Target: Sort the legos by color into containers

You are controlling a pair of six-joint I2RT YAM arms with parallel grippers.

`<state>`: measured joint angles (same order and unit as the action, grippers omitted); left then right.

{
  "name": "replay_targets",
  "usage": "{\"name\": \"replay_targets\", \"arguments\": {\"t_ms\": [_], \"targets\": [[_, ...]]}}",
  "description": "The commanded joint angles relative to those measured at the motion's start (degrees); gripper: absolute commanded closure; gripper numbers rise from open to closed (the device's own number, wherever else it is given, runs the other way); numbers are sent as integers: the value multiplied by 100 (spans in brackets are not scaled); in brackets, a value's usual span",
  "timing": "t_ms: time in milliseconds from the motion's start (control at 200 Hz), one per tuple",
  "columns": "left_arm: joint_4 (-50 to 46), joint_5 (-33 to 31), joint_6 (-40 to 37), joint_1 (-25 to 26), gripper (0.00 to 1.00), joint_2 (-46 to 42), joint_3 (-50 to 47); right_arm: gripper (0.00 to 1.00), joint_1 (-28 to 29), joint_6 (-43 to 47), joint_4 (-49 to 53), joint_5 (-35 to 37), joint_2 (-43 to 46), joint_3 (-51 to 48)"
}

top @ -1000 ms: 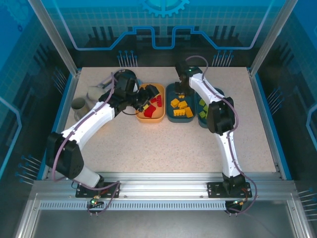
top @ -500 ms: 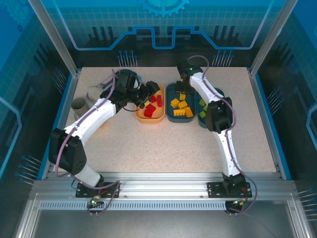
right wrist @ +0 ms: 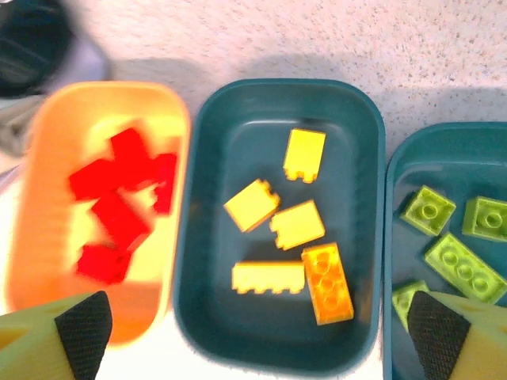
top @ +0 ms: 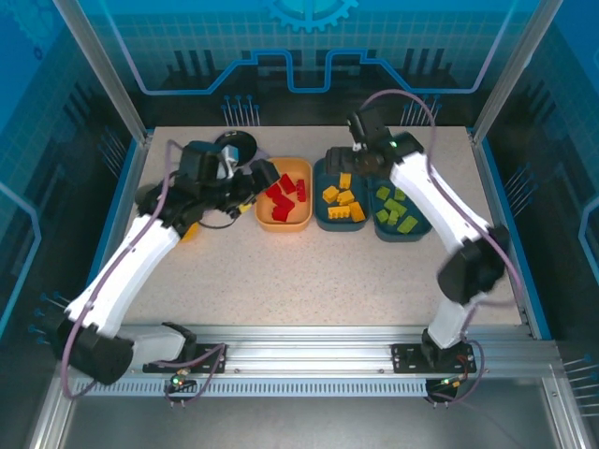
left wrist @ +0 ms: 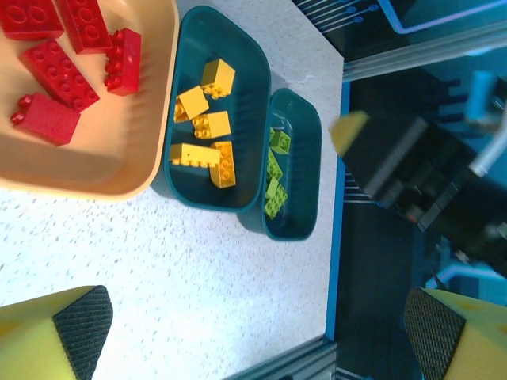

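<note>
Well, your left claw (left wrist: pixel 257 332) and right claw (right wrist: pixel 257 336) are wide apart, holding nothing. Below the right claw, red legos (right wrist: pixel 119 210), yellow legos (right wrist: pixel 297 224) and green legos (right wrist: pixel 459 265) lie in separate trays (right wrist: pixel 202 237), so sorting looks done.

The left arm (top: pixel 140 248) is raised from its near base and bent at the far left, the left gripper (top: pixel 264 176) turned rightward, jaws spread wide. The right arm (top: pixel 440 210) is stretched far and leftward, the right gripper (top: pixel 359 161) pointed down, its pads (right wrist: pixel 79 328) held wide apart.

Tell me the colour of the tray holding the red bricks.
Orange-yellow. The tray with the red bricks shows best in the right wrist view.
</note>
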<state>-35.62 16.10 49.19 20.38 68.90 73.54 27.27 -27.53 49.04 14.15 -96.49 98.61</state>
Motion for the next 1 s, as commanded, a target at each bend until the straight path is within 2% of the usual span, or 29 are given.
{"name": "replay_targets", "arguments": {"t_ms": [0,140,205,340,395,470,545,625,700,775,845,995], "targets": [[-1095,-135,-698,-52,1,-480,-426,0,258,-379,-13,754,973,-1291],[-1858,-1077,-1238,-61,1,-1133,-790,0,682,-71,-242,1018,2311,-2516],[-2176,-1857,-1258,-61,1,-1383,-911,0,702,61,-213,1002,2674,-2757],[-2403,-3514,-1101,-61,1,-1907,-1317,0,449,-179,77,1618,3116,-3130],[-2009,-4087,-1425,-61,1,-2159,-1717,0,62,-127,-293,1527,3388,-3607],[-1077,-4577,-2256,-61,1,-2689,-2612,0,-599,426,-1326,743,3917,-4578],[-185,-5341,-2959,-61,1,-3240,-3549,0,-782,796,-2402,1171,4489,-5700],[887,-5411,-3757,-126,1,-3647,-4468,0,-902,1238,-3694,1453,4959,-6797],[1634,-5257,-4090,-236,1,-3624,-5047,0,-1113,1479,-4761,1296,5030,-7477],[2265,-5012,-4074,-475,1,-3322,-5477,0,-1487,1564,-4752,893,4614,-7284],[2824,-4689,-3968,-753,1,-2854,-5712,0,-1656,1833,-5175,627,4149,-7204],[3971,-4176,-4273,-1236,1,-1593,-5487,0,-1986,2158,-6111,157,3100,-7231]]}}
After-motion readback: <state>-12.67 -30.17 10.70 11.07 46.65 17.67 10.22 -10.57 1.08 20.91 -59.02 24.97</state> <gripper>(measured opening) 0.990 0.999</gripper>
